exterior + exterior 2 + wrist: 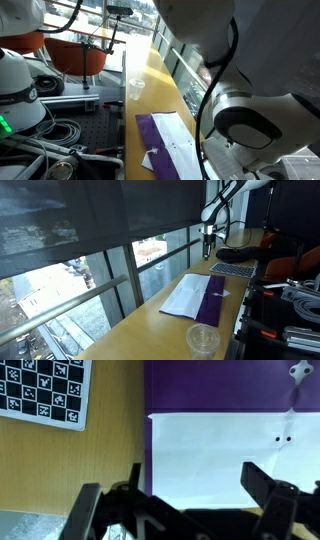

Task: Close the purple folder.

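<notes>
The purple folder (214, 306) lies open on the wooden table, with a white paper sheet (186, 295) spread on its window side. It also shows in an exterior view (163, 135) and in the wrist view (220, 385), where the white sheet (220, 445) fills the middle. My gripper (198, 485) is open and empty, its two dark fingers hanging above the white sheet without touching it. In an exterior view the gripper (208, 245) hangs well above the folder's far end.
A clear plastic cup (203, 338) stands on the table near the folder's end. A checkerboard card (45, 390) lies beside the folder. A small white card (152, 158) sticks out from under the purple part. Cables and equipment (30, 95) line the table's side.
</notes>
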Controlling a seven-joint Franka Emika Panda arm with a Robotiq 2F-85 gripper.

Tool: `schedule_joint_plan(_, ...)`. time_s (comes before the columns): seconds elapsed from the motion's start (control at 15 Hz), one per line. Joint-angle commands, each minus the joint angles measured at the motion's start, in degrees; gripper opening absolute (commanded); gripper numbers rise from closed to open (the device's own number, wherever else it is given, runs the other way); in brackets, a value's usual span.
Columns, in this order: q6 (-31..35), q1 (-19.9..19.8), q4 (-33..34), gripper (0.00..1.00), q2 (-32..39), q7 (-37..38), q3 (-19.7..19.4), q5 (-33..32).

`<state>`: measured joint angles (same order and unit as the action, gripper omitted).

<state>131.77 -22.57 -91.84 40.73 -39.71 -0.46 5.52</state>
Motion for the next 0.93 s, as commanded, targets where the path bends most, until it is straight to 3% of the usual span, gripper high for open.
schedule_joint_plan(0.0,-5.6,-3.1,14.2,1.00,10.4,-4.1,2.0,2.3)
schedule_joint_plan(0.47,-12.2,-5.4,34.3,1.00,25.2,-10.5,5.1,2.9)
schedule_joint_plan(0.87,-20.9,-5.3,51.1,1.00,36.4,-11.1,6.7,2.6)
